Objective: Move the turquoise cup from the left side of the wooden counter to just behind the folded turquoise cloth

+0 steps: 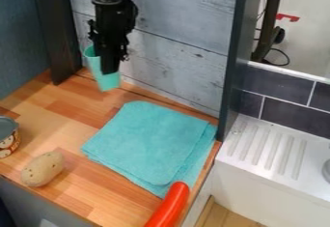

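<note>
At the upper left, in front of the grey wood wall, the black gripper [108,65] points down and is shut on a teal cup [106,79]. The cup tilts slightly, its rim up to the left and its base near the back of the wooden counter; whether the base touches the counter, I cannot tell. Part of the cup is hidden behind the gripper. Nearest in front of it lies a folded teal cloth [149,141], spread flat.
A potato [42,169] rests at the counter's front left, beside a can [7,136] at the left edge. A red-orange object [169,206] lies by the cloth's front corner. A dark post [233,62] stands between the counter and the white ribbed sink surface [268,148].
</note>
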